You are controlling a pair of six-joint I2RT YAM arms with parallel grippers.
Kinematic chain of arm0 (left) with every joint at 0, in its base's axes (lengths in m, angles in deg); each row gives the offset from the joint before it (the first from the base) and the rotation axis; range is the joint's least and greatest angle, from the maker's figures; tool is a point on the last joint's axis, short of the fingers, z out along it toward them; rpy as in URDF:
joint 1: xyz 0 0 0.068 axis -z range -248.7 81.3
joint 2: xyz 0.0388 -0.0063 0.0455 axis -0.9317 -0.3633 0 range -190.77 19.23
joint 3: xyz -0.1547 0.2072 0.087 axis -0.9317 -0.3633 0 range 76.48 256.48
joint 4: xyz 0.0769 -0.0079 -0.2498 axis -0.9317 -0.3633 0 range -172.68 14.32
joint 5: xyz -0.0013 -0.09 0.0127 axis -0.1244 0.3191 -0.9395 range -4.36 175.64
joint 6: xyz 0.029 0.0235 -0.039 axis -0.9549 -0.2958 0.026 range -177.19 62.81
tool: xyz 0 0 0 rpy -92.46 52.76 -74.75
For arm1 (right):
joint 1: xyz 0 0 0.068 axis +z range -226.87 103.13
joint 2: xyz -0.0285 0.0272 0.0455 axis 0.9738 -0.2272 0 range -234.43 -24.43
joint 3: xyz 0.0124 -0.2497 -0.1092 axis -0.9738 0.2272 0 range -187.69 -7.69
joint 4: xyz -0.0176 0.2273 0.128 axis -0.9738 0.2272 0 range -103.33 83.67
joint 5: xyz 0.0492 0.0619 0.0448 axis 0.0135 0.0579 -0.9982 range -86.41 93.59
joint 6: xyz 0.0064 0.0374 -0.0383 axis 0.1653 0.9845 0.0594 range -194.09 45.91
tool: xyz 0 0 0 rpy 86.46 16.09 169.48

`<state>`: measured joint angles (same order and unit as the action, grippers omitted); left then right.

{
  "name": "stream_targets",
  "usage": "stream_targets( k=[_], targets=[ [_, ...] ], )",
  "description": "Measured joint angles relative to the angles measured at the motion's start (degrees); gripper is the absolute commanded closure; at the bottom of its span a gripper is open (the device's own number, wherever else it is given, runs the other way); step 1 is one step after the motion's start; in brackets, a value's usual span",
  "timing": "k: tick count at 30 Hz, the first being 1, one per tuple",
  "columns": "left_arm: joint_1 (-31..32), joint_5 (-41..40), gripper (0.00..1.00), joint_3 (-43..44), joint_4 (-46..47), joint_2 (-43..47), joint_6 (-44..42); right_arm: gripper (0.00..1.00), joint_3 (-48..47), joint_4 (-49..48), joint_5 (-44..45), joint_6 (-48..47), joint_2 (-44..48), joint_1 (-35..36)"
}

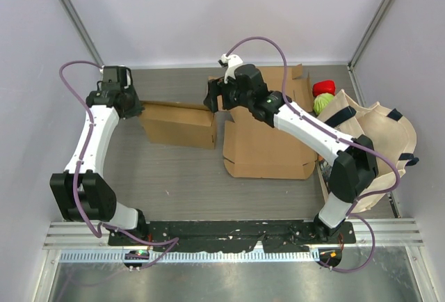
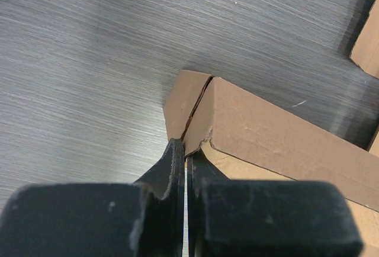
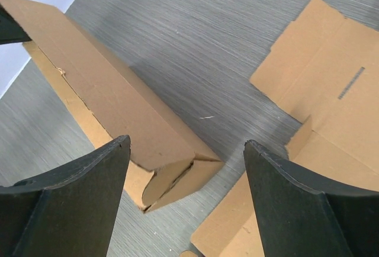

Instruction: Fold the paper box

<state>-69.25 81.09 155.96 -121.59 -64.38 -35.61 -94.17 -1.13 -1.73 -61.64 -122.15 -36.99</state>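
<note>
Off to the side, well apart from the right fingers (image 3: pixel 77 204): cream canvas tote bag (image 1: pixel 379 135), dark handles, slumped at the table's edge. Pressed against the bag's corner nearest those fingers, something red (image 1: pixel 323 88) over something green (image 1: pixel 319 104), too small to name. Beneath right and left fingers (image 2: pixel 169 174) alike, grey wood-grain table (image 1: pixel 174 177).

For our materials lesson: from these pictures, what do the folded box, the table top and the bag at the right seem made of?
The folded box: brown cardboard, matte, with raw, slightly torn edges. The table top: grey, fine brushed-looking grain; laminate or metal, cannot tell. The bag: beige cloth, probably canvas, slumped in soft creases, dark straps.
</note>
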Motion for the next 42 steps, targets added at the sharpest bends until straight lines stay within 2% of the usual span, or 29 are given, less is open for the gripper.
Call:
stream_targets(
  k=[5,8,16,21,25,32,38,39,42],
  targets=[
    [0.07,-0.28,1.0,-0.02,0.0,0.0,0.07,0.21,-0.37,3.08,3.48,0.44,1.33,0.76],
    [0.07,-0.42,1.0,-0.02,0.02,0.0,0.46,0.29,-0.31,4.61,6.4,0.46,1.92,2.54],
    [0.09,-0.66,1.0,-0.02,-0.07,0.04,0.85,0.27,-0.7,6.71,11.72,-0.74,1.68,4.31],
    [0.09,-0.83,1.0,-0.02,-0.15,0.09,0.92,0.32,-7.19,6.49,12.02,-2.62,-2.99,2.99],
    [0.09,-0.83,1.0,-0.02,-0.15,0.09,0.92,0.45,-13.05,5.49,9.16,-3.98,-8.22,0.94],
    [0.09,-0.92,1.0,-0.02,-0.2,0.09,0.74,0.59,-19.32,5.92,7.26,-5.9,-15.78,-0.57],
    [0.09,-0.94,1.0,-0.02,-0.17,0.09,0.66,0.87,-21.03,6.71,7.65,-7.78,-18.1,-0.48],
    [0.09,-0.94,1.0,-0.02,-0.17,0.09,0.68,0.97,-21.14,6.71,8.04,-8.09,-18.21,-0.46],
    [0.15,-0.92,1.0,-0.02,-0.17,0.09,0.66,0.99,-21.18,6.32,10.03,-9.22,-18.29,-0.42]
  ],
)
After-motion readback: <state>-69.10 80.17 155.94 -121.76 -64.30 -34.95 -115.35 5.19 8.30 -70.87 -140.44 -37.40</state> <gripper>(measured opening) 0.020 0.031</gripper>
